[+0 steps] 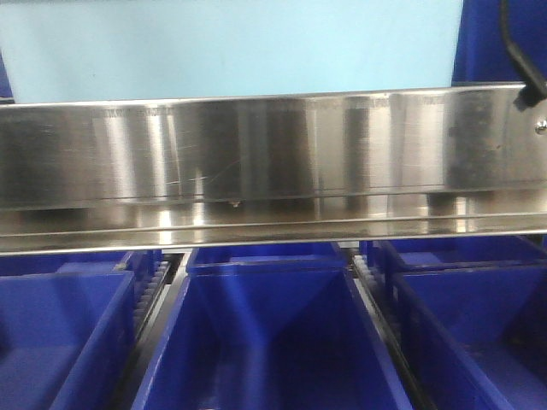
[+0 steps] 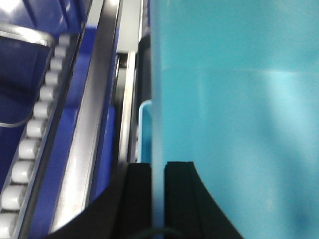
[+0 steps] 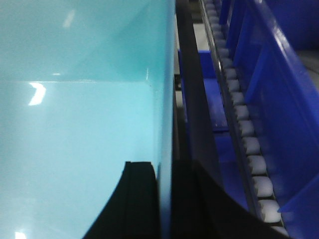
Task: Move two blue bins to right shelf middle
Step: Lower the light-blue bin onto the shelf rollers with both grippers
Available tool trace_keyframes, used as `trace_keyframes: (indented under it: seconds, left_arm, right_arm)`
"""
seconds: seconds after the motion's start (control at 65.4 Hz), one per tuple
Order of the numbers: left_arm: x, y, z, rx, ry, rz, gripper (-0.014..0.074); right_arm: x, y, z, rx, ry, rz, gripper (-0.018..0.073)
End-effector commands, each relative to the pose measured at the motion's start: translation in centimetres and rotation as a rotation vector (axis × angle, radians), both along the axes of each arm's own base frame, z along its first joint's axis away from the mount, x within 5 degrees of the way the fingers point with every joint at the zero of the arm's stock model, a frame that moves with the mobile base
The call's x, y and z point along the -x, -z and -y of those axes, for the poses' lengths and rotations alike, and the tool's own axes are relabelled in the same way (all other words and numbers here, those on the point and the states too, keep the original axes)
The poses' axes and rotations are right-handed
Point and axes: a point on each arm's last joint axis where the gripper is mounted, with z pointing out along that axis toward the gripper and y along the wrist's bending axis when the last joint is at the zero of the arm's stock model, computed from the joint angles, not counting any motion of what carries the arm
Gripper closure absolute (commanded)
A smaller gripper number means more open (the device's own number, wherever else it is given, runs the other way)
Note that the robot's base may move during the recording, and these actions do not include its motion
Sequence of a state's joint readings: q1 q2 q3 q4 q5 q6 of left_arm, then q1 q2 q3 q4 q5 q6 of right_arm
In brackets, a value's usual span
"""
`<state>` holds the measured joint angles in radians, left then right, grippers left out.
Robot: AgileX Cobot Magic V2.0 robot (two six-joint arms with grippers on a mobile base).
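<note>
Above the steel shelf rail, pinching the pale aqua bin by its side walls in left end effector and right end effector — next, likely, keeping it in place behind that rail.

The large bin sits above and behind the shelf rail. Below the rail, three lower bins stand side by side, with roller tracks between them. The left gripper and right gripper each straddle a wall of the large bin.
</note>
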<state>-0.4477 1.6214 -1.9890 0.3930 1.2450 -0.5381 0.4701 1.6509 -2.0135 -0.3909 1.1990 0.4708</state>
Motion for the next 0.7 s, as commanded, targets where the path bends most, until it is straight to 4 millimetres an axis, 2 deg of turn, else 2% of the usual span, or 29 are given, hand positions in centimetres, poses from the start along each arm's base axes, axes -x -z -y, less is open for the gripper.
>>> trace_keyframes:
  seconds: [0.0, 0.245, 0.474, 0.688]
  left_arm:
    - [-0.2, 0.2, 1.1, 0.045, 0.054, -0.006, 0.0708]
    - [-1.0, 0.9, 1.1, 0.027, 0.045, -0.022, 0.0708]
    - [-2.4, 2.4, 1.2, 0.013, 0.047, -0.069, 0.0708]
    - [-2.4, 2.4, 1.2, 0.011, 0.049, -0.069, 0.0708]
  right_arm:
    - [-0.3, -0.5, -0.8, -0.050, -0.045, 0.057, 0.0721]
    - [-1.5, 0.5, -1.8, -0.073, -0.070, 0.051, 0.0721]
    - [-2.2, 1.5, -2.1, -0.062, -0.066, 0.018, 0.0721]
    - [-2.4, 1.9, -2.0, -0.070, -0.038, -0.011, 0.0721]
